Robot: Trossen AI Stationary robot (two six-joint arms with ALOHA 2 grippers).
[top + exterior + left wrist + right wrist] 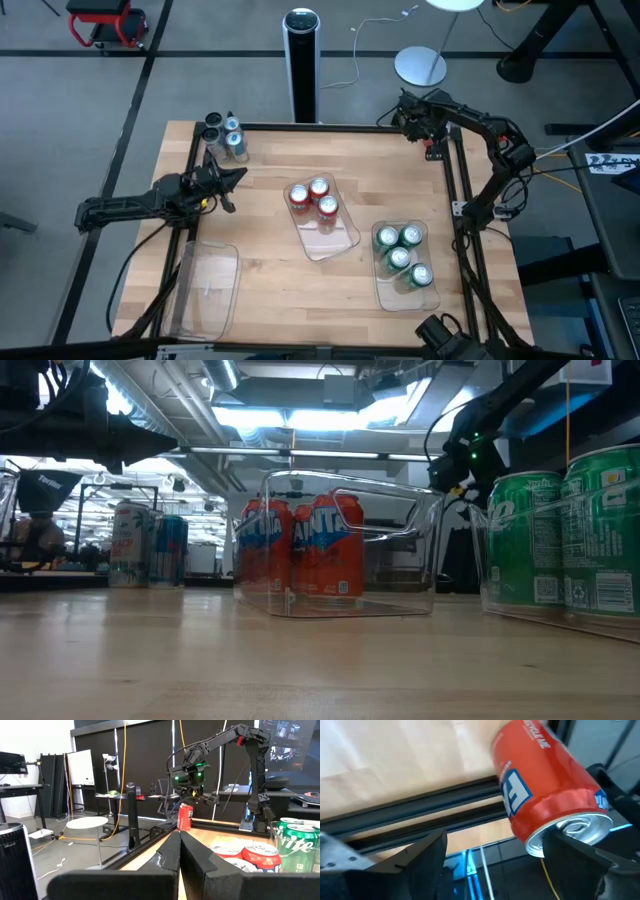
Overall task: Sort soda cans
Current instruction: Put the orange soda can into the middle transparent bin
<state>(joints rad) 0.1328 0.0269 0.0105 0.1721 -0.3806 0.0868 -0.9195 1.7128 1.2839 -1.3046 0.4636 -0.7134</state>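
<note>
— Where is our right gripper (432,141) now?

— It is at the far right corner of the table (270,270), at the black frame rail (410,827). In the right wrist view the fingers are spread, and the red can (545,790) lies between them, near one finger. We cannot tell if that finger touches it. The left wrist view shows the same can standing at the table edge under that gripper.

— And our left gripper (232,178)?

— Its fingers are pressed together, holding nothing. It hovers just beside the silver cans (226,135) in the far left corner.

— The other cans?

— Three red cans (314,197) are in the middle tray (340,238), four green cans (402,256) in the right tray (385,296). The near left tray (205,290) has no cans.

— What can go wrong?

— We think the red can is the risk. It is very near the edge and the rail. If we close off-centre, a finger can push it over the edge, or it can slip out, because the wall is smooth and round.
</note>
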